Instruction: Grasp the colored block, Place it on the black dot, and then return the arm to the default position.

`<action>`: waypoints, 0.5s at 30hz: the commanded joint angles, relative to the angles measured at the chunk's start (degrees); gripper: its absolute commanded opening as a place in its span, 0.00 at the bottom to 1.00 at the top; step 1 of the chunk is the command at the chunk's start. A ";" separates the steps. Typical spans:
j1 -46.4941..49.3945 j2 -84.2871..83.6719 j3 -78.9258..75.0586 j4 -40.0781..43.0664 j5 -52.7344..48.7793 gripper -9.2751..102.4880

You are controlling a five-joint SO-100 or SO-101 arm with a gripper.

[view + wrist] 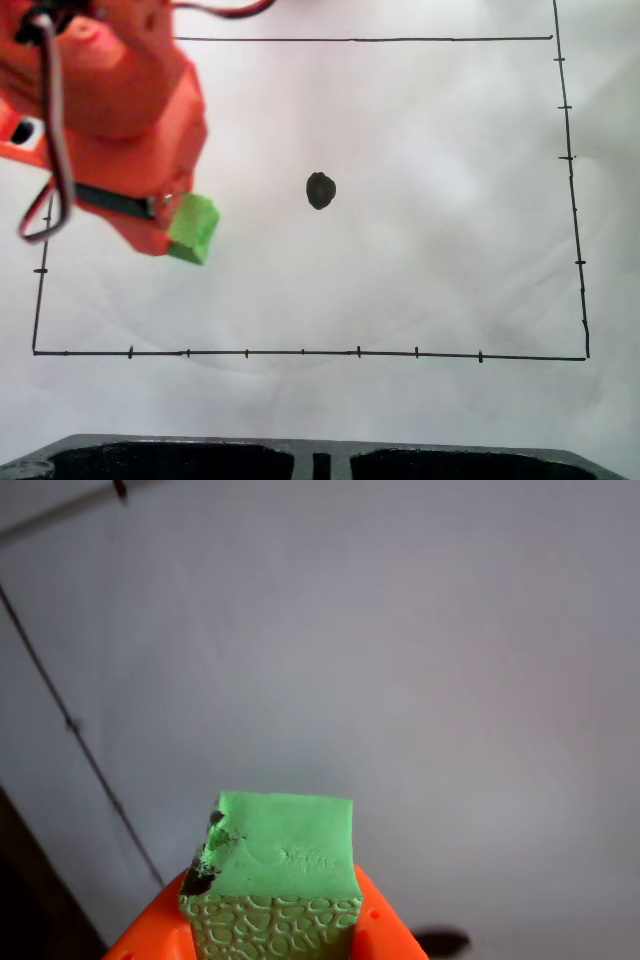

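Note:
The lime-green colored block (194, 228) is clamped in the orange arm's gripper (178, 224) at the left of the fixed view, left of the black dot (320, 190) with bare paper between them. In the wrist view the block (282, 860) shows its smooth top and bumpy front face, and an orange jaw presses each side of it, so the gripper (275, 935) is shut on it. It appears held above the white paper. A flat dark blot (441, 942), probably the black dot, lies at the wrist view's bottom edge, right of the block.
A thin black border (300, 352) with tick marks frames the white paper. A black moulded part (320, 461) runs along the bottom edge of the fixed view. Black and red wires (55, 130) loop off the arm at the left.

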 commanded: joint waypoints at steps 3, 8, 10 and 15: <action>-5.54 5.71 3.43 0.44 1.49 0.17; -11.87 6.68 7.12 0.62 4.57 0.17; -14.50 7.03 8.53 0.35 5.89 0.17; -17.93 5.89 9.67 -0.18 8.26 0.17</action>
